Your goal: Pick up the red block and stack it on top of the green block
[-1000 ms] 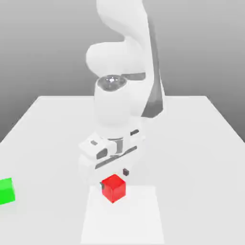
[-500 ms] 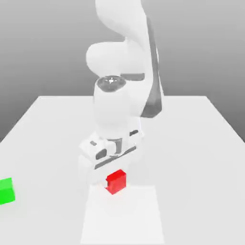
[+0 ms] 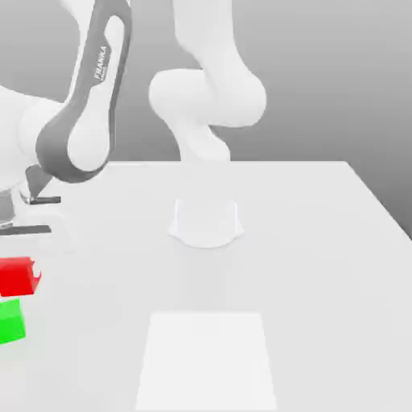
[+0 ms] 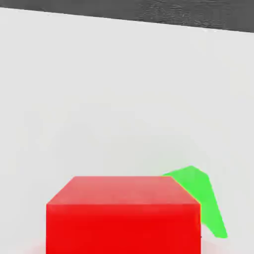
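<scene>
Reaches in from the upper left of the exterior view with the white and grey arm, down toward that view's left edge. Grips the red block in the gripper, with the fingers held apart by the width of the cube and closed on the cube's sides. Shows one dark fingertip against the cube's right-hand face in the exterior view.

Holds the red block clear of the table, at the lower left of the exterior view, partly cut off by the frame's edge. Keeps it directly above the green block and very near it. Cannot tell whether the two touch or a thin gap lies between them. Leaves the green block flat on the table, also cut by the left edge, in the exterior view's lower left corner.

From the hand view, looks past the red block, seen close up with its front and upper faces plain and glossy. Catches a corner of the green block beyond it, mostly hidden behind the red one, with pale table stretching away to a dark band of backdrop.

Elsewhere in the exterior view, finds the arm's round white base near the middle of the table, and a slightly lighter square patch in the lower middle, well apart from both blocks.
</scene>
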### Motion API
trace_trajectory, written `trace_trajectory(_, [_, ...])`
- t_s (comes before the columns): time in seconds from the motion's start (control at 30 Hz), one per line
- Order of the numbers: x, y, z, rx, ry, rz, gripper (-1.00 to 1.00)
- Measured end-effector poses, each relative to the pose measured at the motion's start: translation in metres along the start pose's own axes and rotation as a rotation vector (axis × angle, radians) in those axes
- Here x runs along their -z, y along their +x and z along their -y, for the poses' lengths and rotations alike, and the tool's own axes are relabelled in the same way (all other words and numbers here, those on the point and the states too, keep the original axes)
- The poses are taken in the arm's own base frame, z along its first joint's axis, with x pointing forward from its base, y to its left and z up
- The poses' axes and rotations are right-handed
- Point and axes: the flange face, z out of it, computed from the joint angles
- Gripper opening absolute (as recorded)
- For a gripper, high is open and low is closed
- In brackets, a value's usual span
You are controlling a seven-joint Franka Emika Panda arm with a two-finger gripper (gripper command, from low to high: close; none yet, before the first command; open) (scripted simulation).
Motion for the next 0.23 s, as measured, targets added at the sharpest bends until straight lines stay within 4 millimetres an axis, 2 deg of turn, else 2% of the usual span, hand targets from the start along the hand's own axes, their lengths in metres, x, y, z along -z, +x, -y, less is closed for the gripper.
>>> trace_trajectory(0.1, [-0.037, 0.002, -0.005, -0.008, -0.001, 0.0, -1.0])
trace_trajectory(0.13, [-0.045, 0.002, -0.005, -0.009, -0.001, 0.0, 1.0])
trace_trajectory(0.23, [-0.045, 0.002, -0.005, -0.009, -0.001, 0.0, 1.0])
